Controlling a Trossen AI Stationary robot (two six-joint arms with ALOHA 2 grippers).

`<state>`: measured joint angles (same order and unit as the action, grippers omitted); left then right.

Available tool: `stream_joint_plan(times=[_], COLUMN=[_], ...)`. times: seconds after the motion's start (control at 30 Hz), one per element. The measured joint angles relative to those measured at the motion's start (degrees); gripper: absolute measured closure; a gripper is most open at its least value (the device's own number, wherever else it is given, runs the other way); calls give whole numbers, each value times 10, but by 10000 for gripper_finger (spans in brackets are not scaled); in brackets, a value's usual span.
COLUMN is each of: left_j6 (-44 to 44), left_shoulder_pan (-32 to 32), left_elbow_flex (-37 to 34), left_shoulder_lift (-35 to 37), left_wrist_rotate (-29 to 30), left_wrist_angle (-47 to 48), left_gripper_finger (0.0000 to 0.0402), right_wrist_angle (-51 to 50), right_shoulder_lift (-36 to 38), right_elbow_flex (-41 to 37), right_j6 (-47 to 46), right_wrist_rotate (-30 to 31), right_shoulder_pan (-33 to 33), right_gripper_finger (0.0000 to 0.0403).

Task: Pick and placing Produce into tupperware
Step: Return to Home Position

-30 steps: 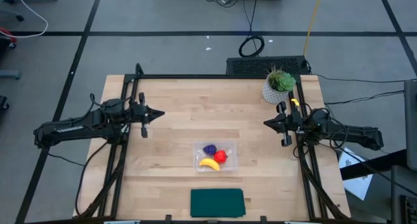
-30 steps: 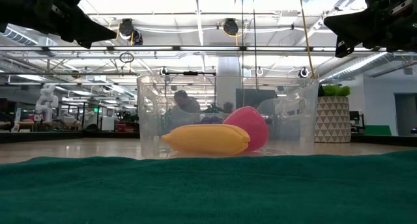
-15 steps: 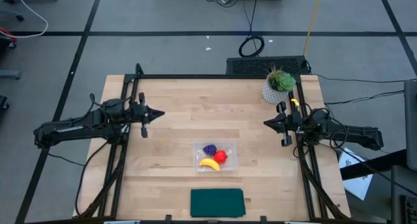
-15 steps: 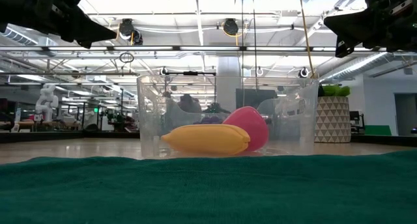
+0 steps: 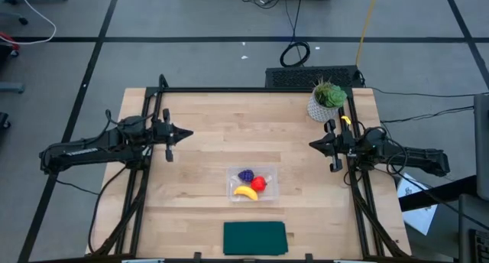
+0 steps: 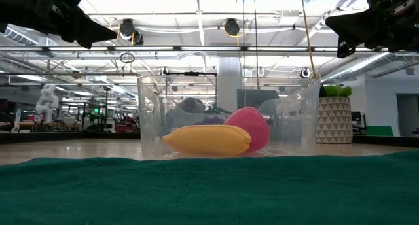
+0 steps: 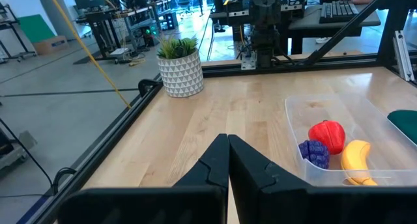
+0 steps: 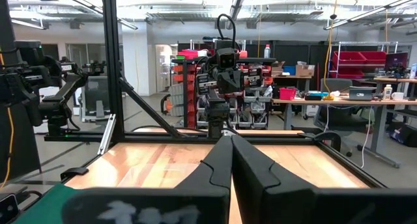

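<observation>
The clear tupperware (image 5: pixel 254 184) stands on the wooden table near its front middle. Inside it lie the purple grape cluster (image 5: pixel 245 175), the red strawberry (image 5: pixel 259 183) and the yellow banana (image 5: pixel 245 192); the low view shows the banana (image 6: pixel 207 138) and strawberry (image 6: pixel 249 128) resting on its floor. My left gripper (image 5: pixel 188 134) hovers shut at the table's left side, raised above the wood. My right gripper (image 5: pixel 312 144) hovers shut at the right side, also raised. Both are far from the tupperware (image 7: pixel 339 146).
A green potted plant in a white pot (image 5: pixel 326 100) stands at the far right corner, close behind my right arm. A flat dark green cloth (image 5: pixel 254 238) lies at the near edge. Bare wood spreads between the two arms.
</observation>
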<state>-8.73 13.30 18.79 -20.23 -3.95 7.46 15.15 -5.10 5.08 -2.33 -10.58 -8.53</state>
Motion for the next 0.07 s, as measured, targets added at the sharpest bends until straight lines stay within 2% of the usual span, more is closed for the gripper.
stream_joint_plan(times=[0.07], left_j6=[0], left_shoulder_pan=[0], left_elbow_flex=[0], left_shoulder_lift=[0], left_wrist_rotate=[0], left_wrist_angle=[0], left_gripper_finger=[396], right_wrist_angle=[0], right_shoulder_lift=[0], right_elbow_flex=[0], right_j6=[0], right_wrist_rotate=[0], right_shoulder_pan=[0], right_gripper_finger=[403])
